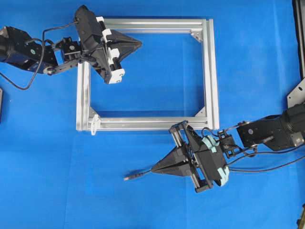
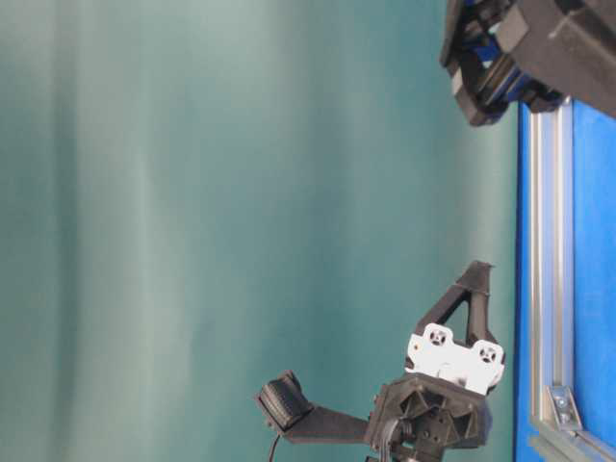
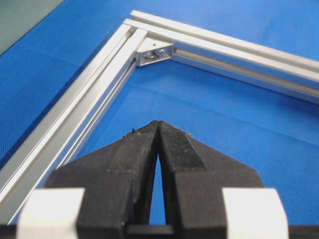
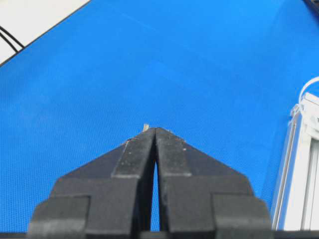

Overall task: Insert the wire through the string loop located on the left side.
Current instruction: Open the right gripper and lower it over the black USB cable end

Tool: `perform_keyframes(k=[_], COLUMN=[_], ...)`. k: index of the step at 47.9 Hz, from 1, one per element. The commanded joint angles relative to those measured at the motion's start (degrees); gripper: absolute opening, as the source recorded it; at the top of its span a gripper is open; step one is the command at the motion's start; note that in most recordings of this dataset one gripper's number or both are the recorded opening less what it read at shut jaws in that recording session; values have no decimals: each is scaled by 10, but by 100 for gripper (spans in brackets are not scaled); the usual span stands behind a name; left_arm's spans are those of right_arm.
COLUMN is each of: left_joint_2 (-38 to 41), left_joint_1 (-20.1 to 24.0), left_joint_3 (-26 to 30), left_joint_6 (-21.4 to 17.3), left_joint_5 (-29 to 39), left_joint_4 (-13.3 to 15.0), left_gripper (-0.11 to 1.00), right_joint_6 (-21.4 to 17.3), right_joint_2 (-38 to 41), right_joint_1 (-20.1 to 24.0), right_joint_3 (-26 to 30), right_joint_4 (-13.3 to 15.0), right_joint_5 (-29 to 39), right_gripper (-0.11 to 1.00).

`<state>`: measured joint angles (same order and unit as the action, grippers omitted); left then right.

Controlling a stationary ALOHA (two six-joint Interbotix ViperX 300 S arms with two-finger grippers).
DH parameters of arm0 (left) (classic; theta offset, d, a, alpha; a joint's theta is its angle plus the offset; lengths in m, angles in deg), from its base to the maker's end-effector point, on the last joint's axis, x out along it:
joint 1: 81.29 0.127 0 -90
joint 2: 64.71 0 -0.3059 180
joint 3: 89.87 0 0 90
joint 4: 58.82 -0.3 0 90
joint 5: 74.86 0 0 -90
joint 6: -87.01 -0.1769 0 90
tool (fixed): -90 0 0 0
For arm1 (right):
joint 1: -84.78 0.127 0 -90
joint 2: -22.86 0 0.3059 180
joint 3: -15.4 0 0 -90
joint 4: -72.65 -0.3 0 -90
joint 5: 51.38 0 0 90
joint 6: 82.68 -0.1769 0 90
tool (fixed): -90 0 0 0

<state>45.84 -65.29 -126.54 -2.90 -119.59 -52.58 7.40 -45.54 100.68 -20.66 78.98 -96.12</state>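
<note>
Frame: silver aluminium rectangular frame (image 1: pixel 208 76) lying flat on the blue counter (image 1: pixel 143 200), a fixed mount for the loop.
Loop: tiny whitish translucent string loop (image 1: pixel 94 124) at the frame's 7 o'clock corner in the overhead view, standing out past the rail, so open to approach from outside.
Wire: thin black wire (image 1: pixel 138 175) with small dark plug, greyish tip pointing to 9 o'clock, well apart from the loop.
Right pincer (image 1: pixel 153 169): jaws together; the wire appears clamped just behind the plug, leaving the tip free to thread.
Left pincer (image 1: pixel 139 44): jaws together on nothing, poised over the frame's 11 o'clock region, away from the wire.
</note>
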Motion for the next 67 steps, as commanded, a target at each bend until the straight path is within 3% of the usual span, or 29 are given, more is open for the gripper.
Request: perform_keyframes(k=[1,18,31,36,44,48,67], left_joint_2=[-24,-28,-28,-29,-29,-29,-29], left_joint_1=[-3,-3,-2,-2,-2,-2,-2], left_joint_3=[6,5,5,5,5,5,5], left_joint_6=[-6,-5,-5,-5,-5,-5,-4], left_joint_5=[11,19,19,19,19,19,19], left_joint_4=[-12,-12,-13,-13,-13,-13,-13], left_gripper=[0,0,0,0,0,0,0], right_joint_6=[-9,-44,-50,-59,-74,-74,-83], right_joint_2=[-28,-33,-33,-33,-33,-33,23], right_joint_1=[4,4,4,4,5,5,12], right_joint_3=[5,8,8,8,10,8,26], right_joint_4=[-2,-2,-2,-3,-2,-3,-27], right_joint_5=[-2,10,15,16,26,27,29], right_gripper=[1,-1,0,16,68,89,89])
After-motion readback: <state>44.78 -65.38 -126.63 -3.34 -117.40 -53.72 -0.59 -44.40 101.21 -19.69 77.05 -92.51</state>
